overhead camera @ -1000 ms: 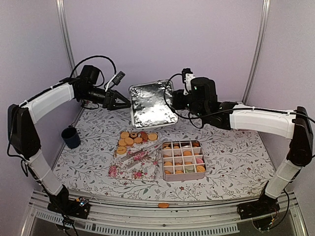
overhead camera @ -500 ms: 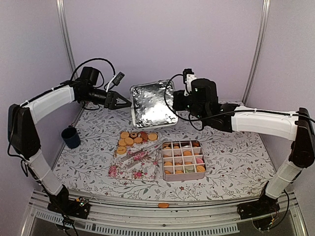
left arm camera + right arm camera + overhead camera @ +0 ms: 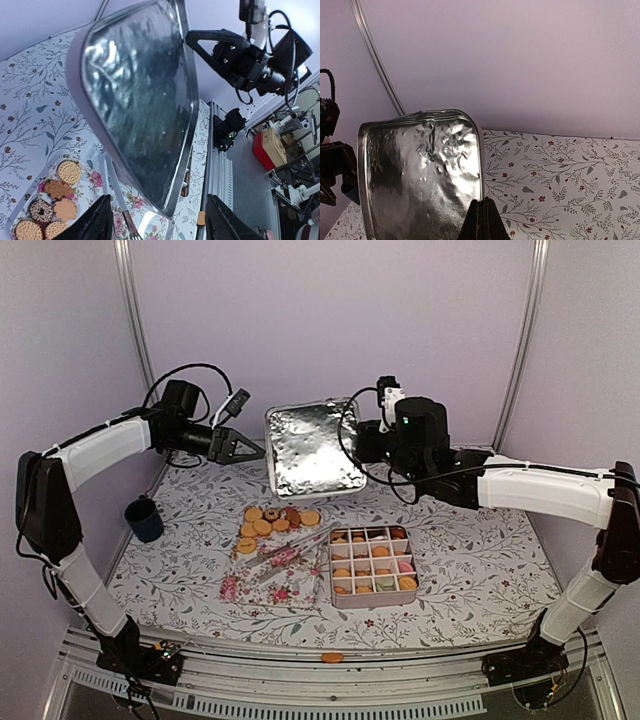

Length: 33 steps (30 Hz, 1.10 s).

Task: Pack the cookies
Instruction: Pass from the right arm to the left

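aloft near tabletop's far edge, right gripper (image 3: 481,204) jaws clamped on silver lid (image 3: 312,450), left gripper (image 3: 243,448) jaws apart beside it

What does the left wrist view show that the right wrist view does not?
Only the left wrist view: loose cookies on the flowered plate and metal tongs. Only the right wrist view: the right gripper up close, its fingertips shut on the rim of the silvery lid. Both: that lid held up off the table, and the leaf-patterned tablecloth.
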### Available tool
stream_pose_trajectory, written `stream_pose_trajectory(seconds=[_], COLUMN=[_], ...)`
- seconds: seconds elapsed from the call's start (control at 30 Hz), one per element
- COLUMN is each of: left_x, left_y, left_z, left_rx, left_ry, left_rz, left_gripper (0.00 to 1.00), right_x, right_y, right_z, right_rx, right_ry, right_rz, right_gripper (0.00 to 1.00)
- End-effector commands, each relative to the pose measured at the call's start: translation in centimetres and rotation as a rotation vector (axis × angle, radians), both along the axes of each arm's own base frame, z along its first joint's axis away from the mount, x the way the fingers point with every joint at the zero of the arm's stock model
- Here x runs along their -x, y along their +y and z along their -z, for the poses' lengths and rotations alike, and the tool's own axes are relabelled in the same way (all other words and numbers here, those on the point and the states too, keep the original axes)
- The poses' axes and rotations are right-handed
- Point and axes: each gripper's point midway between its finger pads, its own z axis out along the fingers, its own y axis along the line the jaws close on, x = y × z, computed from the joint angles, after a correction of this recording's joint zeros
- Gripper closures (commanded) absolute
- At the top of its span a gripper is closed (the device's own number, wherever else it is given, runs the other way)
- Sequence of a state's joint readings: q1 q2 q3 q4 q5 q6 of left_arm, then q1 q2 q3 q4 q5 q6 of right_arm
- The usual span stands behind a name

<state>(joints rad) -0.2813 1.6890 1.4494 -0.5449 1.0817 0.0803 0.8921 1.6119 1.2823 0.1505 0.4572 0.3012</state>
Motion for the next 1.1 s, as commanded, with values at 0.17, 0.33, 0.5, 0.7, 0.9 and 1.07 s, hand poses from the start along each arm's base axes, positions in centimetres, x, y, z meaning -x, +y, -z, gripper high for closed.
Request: stream_pose_trajectory(seconds=[0.17, 0.33, 0.5, 0.7, 0.9, 1.07], left_x=[1.7, 0.4, 0.2, 0.3, 1.0, 1.1], left_y=[-0.9, -0.9, -1.1, -1.0, -1.0, -0.7], left_z=[-1.0, 0.4, 0.0, 0.2, -0.3, -0.7], left_rx=[0.069, 0.031, 0.055, 0.057, 0.078, 0.040], left_ry=[-0.007, 0.006, -0.002, 0.013, -0.003, -0.084], left_rz=[0.094, 0.052, 0.055, 0.053, 0.081, 0.082], left_gripper=[0.40, 0.49, 0.70, 0.64, 1.00, 1.00], right_x=[0.7, 1.2, 1.8, 2.1, 2.5, 2.7], right_y=[1.8, 2.9, 3.8, 3.7, 4.3, 4.8], right_z=[-2.9, -3.0, -2.5, -2.1, -2.4, -2.0], right_rx=[-0.068, -0.075, -0.077, -0.070, -0.085, -0.076], right_ry=[-0.041, -0.044, -0.035, -0.036, -0.041, 0.001], right_rz=[-0.072, -0.105, -0.137, -0.128, -0.167, -0.206], right_gripper=[1.00, 1.00, 1.00, 1.00, 0.97, 0.40])
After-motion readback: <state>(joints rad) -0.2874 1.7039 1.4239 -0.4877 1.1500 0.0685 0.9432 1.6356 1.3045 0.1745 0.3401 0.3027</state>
